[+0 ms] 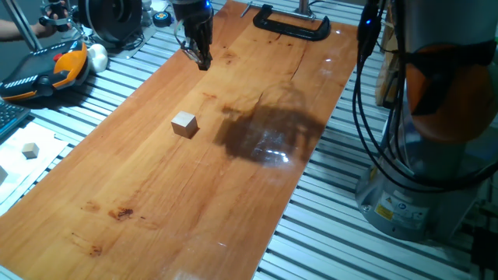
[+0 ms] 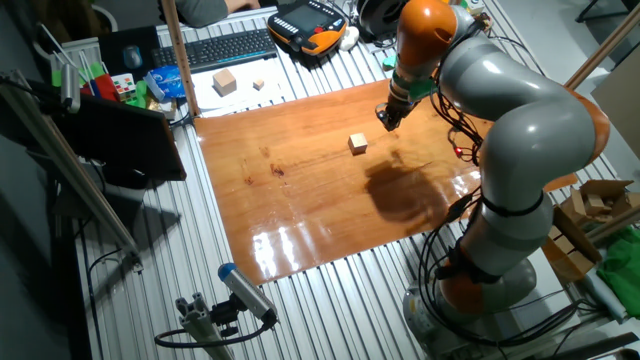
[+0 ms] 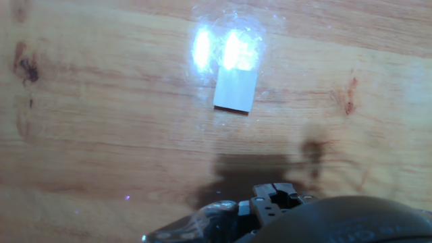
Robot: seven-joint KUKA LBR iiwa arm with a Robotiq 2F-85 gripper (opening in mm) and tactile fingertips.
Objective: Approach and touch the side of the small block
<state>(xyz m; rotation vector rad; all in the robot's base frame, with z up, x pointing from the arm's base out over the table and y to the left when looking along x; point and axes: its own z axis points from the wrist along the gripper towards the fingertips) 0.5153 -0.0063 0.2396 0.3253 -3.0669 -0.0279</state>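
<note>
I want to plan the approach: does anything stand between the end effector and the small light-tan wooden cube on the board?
Nothing visible does. Only bare wooden board lies between the end effector and the small light-tan wooden cube.

No text is legible; the label (image 1: 387,210) on the robot base (image 1: 420,198) is too small to read.
</note>
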